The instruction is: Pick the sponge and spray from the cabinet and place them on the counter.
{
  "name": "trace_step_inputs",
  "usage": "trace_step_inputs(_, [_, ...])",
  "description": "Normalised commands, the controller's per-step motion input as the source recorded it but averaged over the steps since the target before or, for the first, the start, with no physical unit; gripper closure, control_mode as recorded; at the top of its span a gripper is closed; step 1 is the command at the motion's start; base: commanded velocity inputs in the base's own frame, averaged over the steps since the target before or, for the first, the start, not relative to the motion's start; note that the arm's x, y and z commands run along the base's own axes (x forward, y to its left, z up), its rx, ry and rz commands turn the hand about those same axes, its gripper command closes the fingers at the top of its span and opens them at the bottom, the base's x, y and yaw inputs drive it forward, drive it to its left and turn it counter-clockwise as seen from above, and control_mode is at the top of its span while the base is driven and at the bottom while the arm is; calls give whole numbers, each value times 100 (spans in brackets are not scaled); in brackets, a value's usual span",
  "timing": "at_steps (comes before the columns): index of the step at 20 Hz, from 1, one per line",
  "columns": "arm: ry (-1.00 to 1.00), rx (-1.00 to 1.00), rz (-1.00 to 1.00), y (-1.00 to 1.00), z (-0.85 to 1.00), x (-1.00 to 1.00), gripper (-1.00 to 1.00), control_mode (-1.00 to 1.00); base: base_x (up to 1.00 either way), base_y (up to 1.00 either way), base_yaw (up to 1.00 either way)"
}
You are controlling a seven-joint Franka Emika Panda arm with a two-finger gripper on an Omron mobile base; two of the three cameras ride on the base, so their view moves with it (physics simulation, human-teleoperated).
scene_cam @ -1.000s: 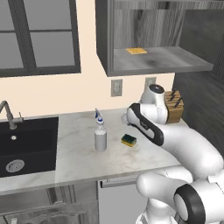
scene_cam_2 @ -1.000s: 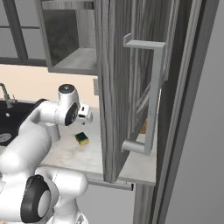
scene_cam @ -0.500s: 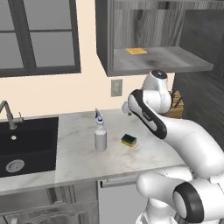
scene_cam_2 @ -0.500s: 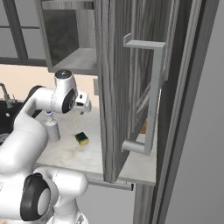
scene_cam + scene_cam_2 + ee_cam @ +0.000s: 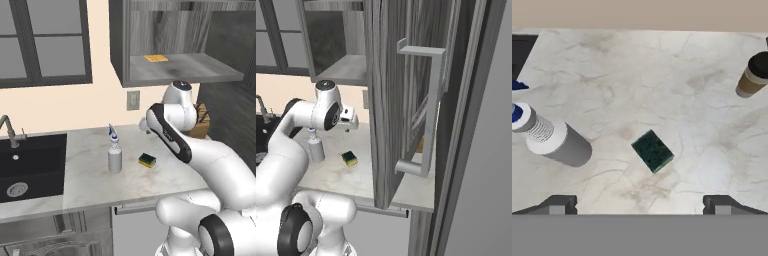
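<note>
The sponge (image 5: pixel 147 160) lies flat on the counter (image 5: pixel 90 185), green side up, near the middle of the slab and well in front of the wall; in the hand view its (image 5: pixel 652 150) long axis runs diagonally, one corner pointing toward the gripper (image 5: pixel 637 204) below. The spray (image 5: pixel 115 156) stands upright just to the left of the sponge, apart from it, its blue-accented trigger nozzle pointing back toward the wall. From above, the bottle (image 5: pixel 554 140) appears leaning, its neck toward the left edge. The claw hangs above the counter, fingers spread wide with nothing between them. A paper coffee cup (image 5: pixel 754 75) stands on the counter further right. The cabinet (image 5: pixel 175 45) is open above; a thin yellow cloth (image 5: pixel 156 58) lies on its grey shelf. A knife block (image 5: pixel 201 122) sits behind the arm.
</note>
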Motion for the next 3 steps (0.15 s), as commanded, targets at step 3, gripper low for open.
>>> trace_step_inputs(3, [-15, 0, 1, 4, 4, -51, -100, -100, 0, 0, 0])
